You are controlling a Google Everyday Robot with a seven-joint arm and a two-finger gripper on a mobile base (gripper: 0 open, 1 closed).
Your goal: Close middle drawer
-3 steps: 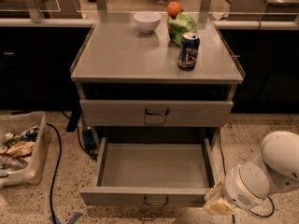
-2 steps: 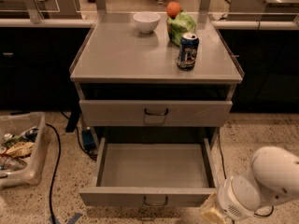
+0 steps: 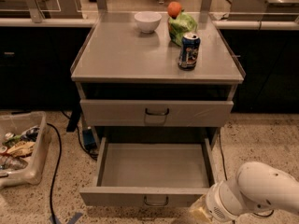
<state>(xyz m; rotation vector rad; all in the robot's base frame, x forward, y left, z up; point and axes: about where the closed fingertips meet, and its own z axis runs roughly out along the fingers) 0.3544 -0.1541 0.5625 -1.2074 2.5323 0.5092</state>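
The middle drawer (image 3: 154, 171) is pulled far out of the grey cabinet (image 3: 154, 55) and is empty inside. Its low front carries a small dark loop handle (image 3: 155, 201) near the bottom edge of the view. Above it the top drawer (image 3: 156, 113) is shut. My gripper (image 3: 200, 213) is at the bottom right, on a white arm (image 3: 257, 192), just in front of the open drawer's front, near its right corner. The lowest drawer is hidden under the open one.
On the cabinet top stand a white bowl (image 3: 147, 21), a green bag (image 3: 183, 27) with an orange (image 3: 174, 8) behind it, and a blue can (image 3: 189, 51). A bin of litter (image 3: 21, 148) sits on the floor at left, with a black cable (image 3: 56, 167) beside it.
My arm has moved left and down along the bottom edge, bringing the gripper past the open drawer's front right corner, in front of the drawer. The drawer has not moved.
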